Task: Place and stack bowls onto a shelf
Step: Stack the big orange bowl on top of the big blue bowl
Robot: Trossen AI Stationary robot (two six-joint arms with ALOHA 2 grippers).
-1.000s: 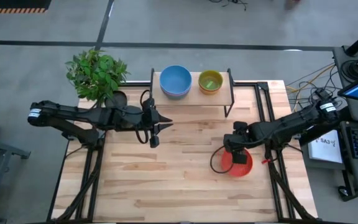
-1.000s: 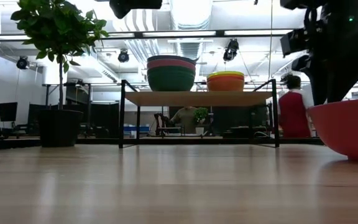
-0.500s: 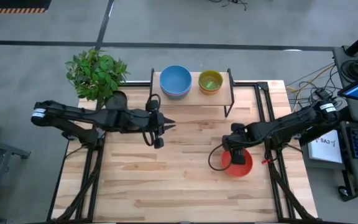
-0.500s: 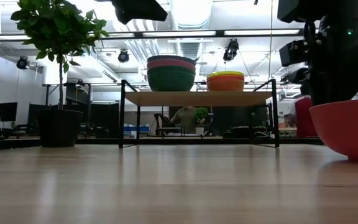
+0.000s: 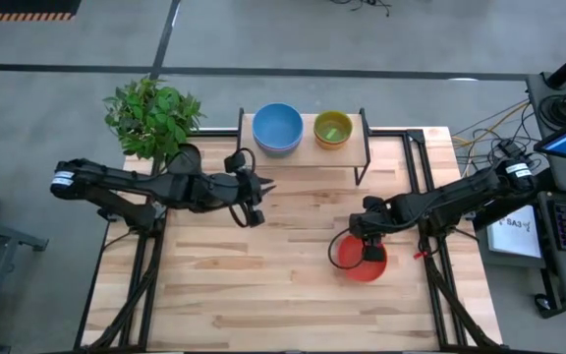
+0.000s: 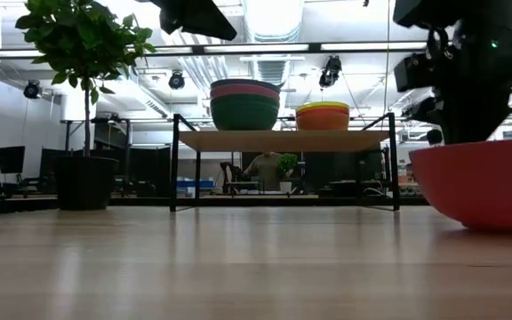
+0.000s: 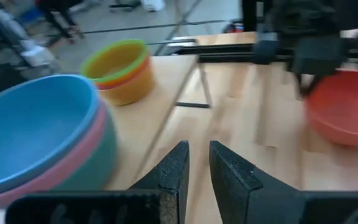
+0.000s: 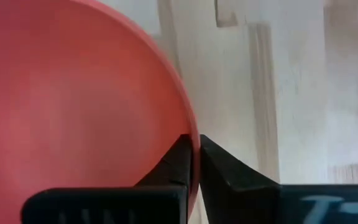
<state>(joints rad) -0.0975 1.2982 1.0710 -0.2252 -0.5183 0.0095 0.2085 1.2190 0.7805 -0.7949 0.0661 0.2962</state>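
Two stacks of bowls sit on the shelf [image 5: 303,149]. Left stack [image 6: 244,105]: blue on top, pink under it, teal at the bottom. Right stack [image 6: 322,116]: lime green innermost, yellow rim around it, orange outside. The shelf stands at the far edge of the table [image 5: 263,295], with a potted plant [image 5: 151,118] off its left end.

The red bowl [image 5: 364,262] is the one not on the shelf. It lies on the right half of the table, nearer than the shelf and well apart from it. In the low view its base meets the tabletop.

Right gripper [image 5: 373,254]: the fingers are pinched on the red bowl's rim, one finger inside the bowl and one outside, as the right wrist view shows.

Left gripper [image 5: 256,201]: above the table, just in front of the shelf's left end, pointing to the right, along the shelf's front. Its fingers [image 7: 174,169] stand a narrow gap apart with nothing between them.
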